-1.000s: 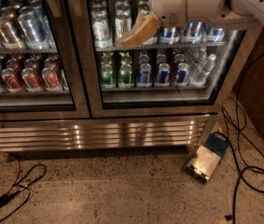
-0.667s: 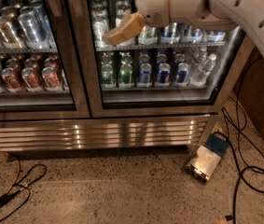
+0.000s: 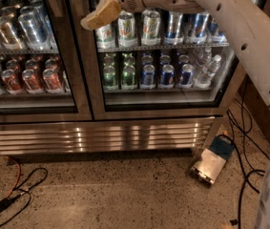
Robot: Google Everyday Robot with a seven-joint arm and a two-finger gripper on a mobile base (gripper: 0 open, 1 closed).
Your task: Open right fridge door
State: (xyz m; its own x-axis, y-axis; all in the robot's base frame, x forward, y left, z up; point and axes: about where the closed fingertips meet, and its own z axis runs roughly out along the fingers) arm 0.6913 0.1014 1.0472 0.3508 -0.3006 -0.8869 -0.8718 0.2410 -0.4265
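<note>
The right fridge door (image 3: 159, 97) is a glass pane in a dark frame, standing closed over shelves of green, blue and silver cans and a few bottles. My gripper (image 3: 98, 14), tan-coloured at the end of the white arm (image 3: 230, 18), hangs in front of the door's upper left corner, close to the dark centre post (image 3: 79, 51) between the two doors. The arm reaches in from the right across the top of the pane and hides part of the top shelf.
The left door (image 3: 25, 104) fronts red and silver cans. A ribbed steel base (image 3: 101, 135) runs below both doors. On the speckled floor lie a small metal box (image 3: 208, 166) at the right, black cables (image 3: 244, 142) beside it, and red and black cables (image 3: 5, 199) at the left.
My arm has swept left across the right door, carrying the gripper from the middle of the pane to its left edge by the centre post. The door has not moved.
</note>
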